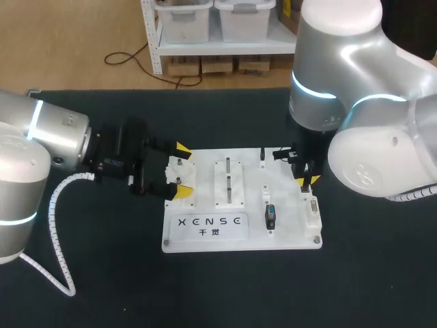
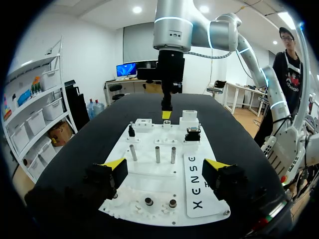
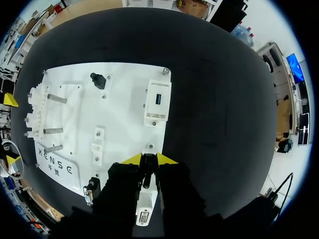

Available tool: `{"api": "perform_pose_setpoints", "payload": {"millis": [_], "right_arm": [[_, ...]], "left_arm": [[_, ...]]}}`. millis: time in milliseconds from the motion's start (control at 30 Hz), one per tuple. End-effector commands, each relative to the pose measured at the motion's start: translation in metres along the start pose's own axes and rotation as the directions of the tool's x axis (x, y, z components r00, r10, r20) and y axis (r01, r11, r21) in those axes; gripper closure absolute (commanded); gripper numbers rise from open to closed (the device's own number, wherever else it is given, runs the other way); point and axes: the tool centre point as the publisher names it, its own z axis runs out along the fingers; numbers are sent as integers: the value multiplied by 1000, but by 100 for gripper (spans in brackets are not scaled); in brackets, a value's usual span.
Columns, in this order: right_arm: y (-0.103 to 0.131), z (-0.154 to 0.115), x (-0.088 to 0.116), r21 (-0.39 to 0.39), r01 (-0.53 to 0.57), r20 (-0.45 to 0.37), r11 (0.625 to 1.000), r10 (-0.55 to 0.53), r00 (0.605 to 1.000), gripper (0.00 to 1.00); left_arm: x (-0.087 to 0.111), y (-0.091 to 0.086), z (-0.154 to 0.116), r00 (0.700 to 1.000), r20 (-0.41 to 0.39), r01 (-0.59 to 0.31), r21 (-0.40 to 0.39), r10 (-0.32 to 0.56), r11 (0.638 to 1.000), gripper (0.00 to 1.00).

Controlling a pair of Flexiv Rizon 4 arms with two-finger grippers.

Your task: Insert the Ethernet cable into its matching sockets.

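Looking down from the head camera, I see the black table [image 1: 225, 287] carrying a white board [image 1: 287, 236] at its middle. My right arm [image 1: 369, 137] hangs over the board's right edge, and my left arm [image 1: 48, 130] lies low at its left edge.

The left pincer [image 1: 181, 169] is spread wide, with one yellow tip to either side of the gear pieces [image 1: 179, 179], and it grips nothing.

The right pincer [image 3: 149, 159] is drawn almost closed. Both of its tips press on a slim dark plug [image 3: 148, 169] between them, just above a white socket block [image 1: 313, 212] at the board's rim. The fingers hide most of the plug, so I cannot make out any cable trailing from it. A second block with a blue port [image 3: 158, 102] sits ahead of that pincer.
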Motion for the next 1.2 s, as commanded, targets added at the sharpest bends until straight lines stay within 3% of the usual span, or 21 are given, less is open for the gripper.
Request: {"api": "perform_pose_setpoints", "payload": {"millis": [33, 500, 700, 733, 767, 1200], "right_arm": [[1, 9, 1, 3, 1, 2, 1000, -1, 1000, 100], [-1, 20, 1, 28, 3, -7, 1000, -3, 1000, 100], [-4, 12, -4, 14, -7, 27, 1000, 6, 1000, 100], [-5, 9, -4, 7, -13, 33, 1000, 13, 999, 54], [-5, 5, -5, -4, -16, 39, 1000, 17, 999, 0], [-5, 1, -6, -17, -18, 48, 1000, 19, 999, 0]], "left_arm": [[2, 0, 0, 1000, 6, -3, -2, 3, 1000, 0], [2, 0, 0, 1000, 6, -3, -2, 3, 1000, 0], [2, 0, 0, 1000, 6, -3, -2, 3, 1000, 0], [2, 0, 0, 1000, 6, -3, -2, 3, 1000, 0], [2, 0, 0, 1000, 6, -3, -2, 3, 1000, 0], [2, 0, 0, 1000, 6, -3, -2, 3, 1000, 0]]}}
